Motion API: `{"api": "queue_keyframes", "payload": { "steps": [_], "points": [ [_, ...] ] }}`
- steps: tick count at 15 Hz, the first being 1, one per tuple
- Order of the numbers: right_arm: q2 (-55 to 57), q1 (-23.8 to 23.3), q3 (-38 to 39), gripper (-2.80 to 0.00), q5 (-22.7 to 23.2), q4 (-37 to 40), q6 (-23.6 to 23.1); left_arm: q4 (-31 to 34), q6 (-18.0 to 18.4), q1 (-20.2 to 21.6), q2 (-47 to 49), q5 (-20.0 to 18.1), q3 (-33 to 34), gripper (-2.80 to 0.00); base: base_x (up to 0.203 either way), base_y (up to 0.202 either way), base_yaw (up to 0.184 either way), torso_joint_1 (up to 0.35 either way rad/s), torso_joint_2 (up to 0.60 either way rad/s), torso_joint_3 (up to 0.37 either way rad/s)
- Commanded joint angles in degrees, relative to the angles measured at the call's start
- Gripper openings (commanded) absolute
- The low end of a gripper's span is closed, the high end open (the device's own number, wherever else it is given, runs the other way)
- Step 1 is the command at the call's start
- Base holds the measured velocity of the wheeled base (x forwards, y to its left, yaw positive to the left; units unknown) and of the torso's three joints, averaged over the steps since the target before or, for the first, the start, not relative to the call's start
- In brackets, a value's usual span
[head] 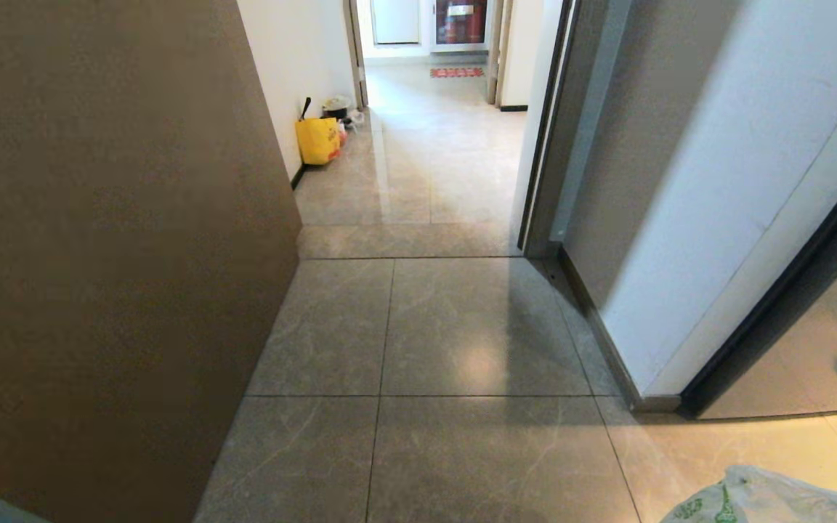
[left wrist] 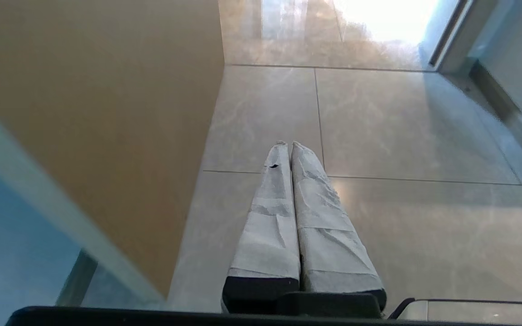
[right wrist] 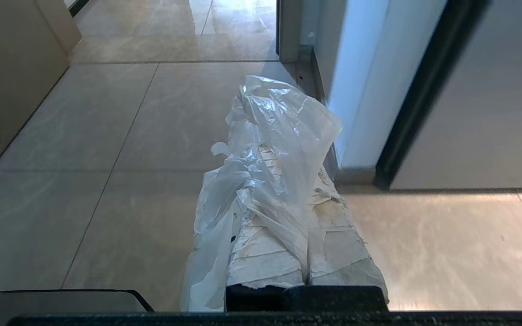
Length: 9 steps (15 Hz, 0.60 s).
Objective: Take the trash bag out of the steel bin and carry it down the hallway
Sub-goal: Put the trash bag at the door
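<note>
The trash bag [right wrist: 279,122], thin crinkly white plastic with green print, is bunched over my right gripper [right wrist: 283,158], which is shut on it. The bag's plastic runs into the seam between the taped fingers [right wrist: 261,258] and hides their tips. One corner of the bag [head: 760,497] shows at the bottom right of the head view. My left gripper [left wrist: 288,144] is shut and holds nothing, hanging over the floor tiles beside an open brown door. The hallway [head: 433,145] with glossy tiles opens straight ahead. The steel bin is out of view.
An open brown door [head: 99,254] stands close on the left. A white wall corner with dark skirting [head: 644,290] juts in on the right. Far down the hallway a yellow tote [head: 318,139] and small items sit against the left wall. A red mat [head: 456,72] lies beyond.
</note>
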Motion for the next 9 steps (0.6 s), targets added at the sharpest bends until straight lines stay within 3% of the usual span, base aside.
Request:
{"api": "queue_keyframes", "payload": {
  "steps": [1, 9],
  "points": [
    [0.09, 0.01, 0.00, -2.80, 0.02, -0.02, -0.01, 0.00, -0.04, 0.00, 0.00, 0.04, 0.00, -2.80, 0.193, 0.000, 0.000, 0.000, 0.00, 0.000],
    [0.02, 0.01, 0.00, -2.80, 0.02, -0.02, -0.01, 0.00, 0.04, 0.00, 0.00, 0.04, 0.00, -2.80, 0.192, 0.000, 0.000, 0.003, 0.00, 0.003]
  ]
}}
